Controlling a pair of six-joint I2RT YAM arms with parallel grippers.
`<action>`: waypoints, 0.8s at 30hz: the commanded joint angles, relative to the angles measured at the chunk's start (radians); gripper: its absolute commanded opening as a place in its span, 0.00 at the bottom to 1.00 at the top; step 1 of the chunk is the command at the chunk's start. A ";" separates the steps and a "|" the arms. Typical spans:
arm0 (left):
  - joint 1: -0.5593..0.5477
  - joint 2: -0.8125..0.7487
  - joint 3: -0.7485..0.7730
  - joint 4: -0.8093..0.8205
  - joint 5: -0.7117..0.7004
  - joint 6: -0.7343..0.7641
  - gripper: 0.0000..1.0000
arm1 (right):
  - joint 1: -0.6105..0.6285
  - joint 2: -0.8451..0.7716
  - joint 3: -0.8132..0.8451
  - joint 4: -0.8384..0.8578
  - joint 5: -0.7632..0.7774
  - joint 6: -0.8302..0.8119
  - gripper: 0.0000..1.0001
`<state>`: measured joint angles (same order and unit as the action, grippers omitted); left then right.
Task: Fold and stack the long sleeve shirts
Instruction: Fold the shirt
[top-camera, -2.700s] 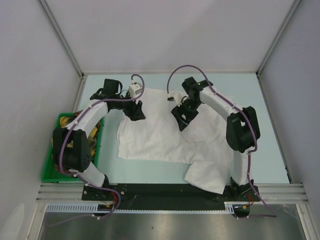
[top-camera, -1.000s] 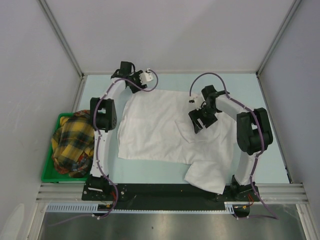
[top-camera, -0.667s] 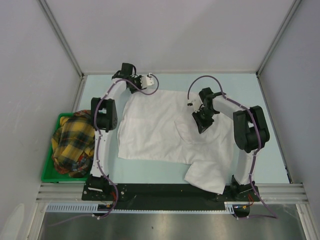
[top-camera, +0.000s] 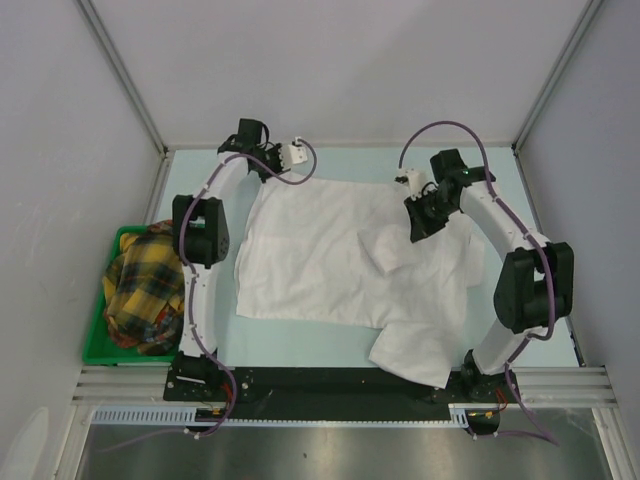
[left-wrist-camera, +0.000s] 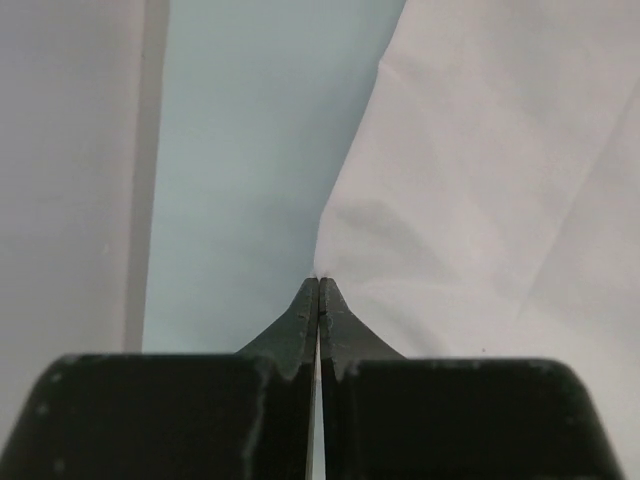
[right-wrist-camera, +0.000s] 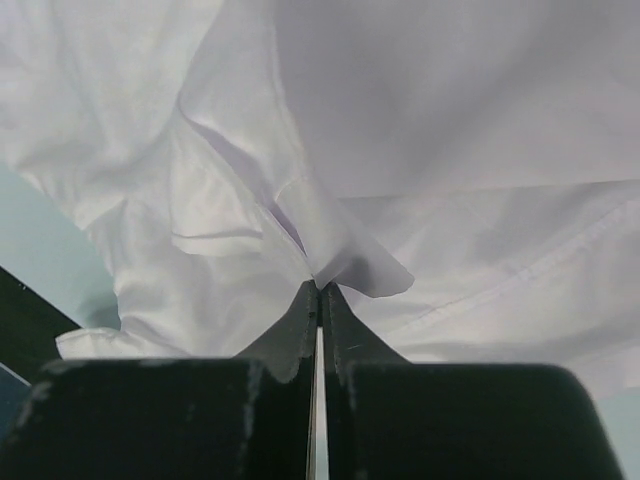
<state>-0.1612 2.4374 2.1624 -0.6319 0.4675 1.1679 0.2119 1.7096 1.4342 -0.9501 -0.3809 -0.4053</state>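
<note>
- On the table (top-camera: 300, 338), centre, I see 1 long sleeve shirt (top-camera: 320, 260) spread out, with a sleeve trailing near-right.
- Left gripper (left-wrist-camera: 318, 292): jaws closed on its far-left edge.
- Right gripper (right-wrist-camera: 318, 292): jaws closed, pinching a raised fold at far right.

Right gripper (right-wrist-camera: 320, 292), jaws pressed together on a raised fold of the white long sleeve shirt (right-wrist-camera: 450, 120) (wrinkled, stitched seam lower right); pale teal table (right-wrist-camera: 35, 225) visible beyond the cloth at left.
</note>
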 joint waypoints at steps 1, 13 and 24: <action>-0.004 -0.153 -0.074 0.024 0.059 -0.005 0.00 | -0.028 -0.105 0.077 -0.068 -0.015 -0.061 0.00; -0.001 -0.342 -0.325 0.035 0.060 0.079 0.00 | -0.146 -0.232 0.436 -0.255 0.069 -0.171 0.00; 0.008 -0.465 -0.533 0.109 0.076 0.125 0.00 | -0.121 -0.375 0.532 -0.358 0.195 -0.184 0.00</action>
<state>-0.1604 2.0838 1.6890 -0.5735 0.4942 1.2415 0.0761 1.3834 1.8919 -1.2510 -0.2573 -0.5812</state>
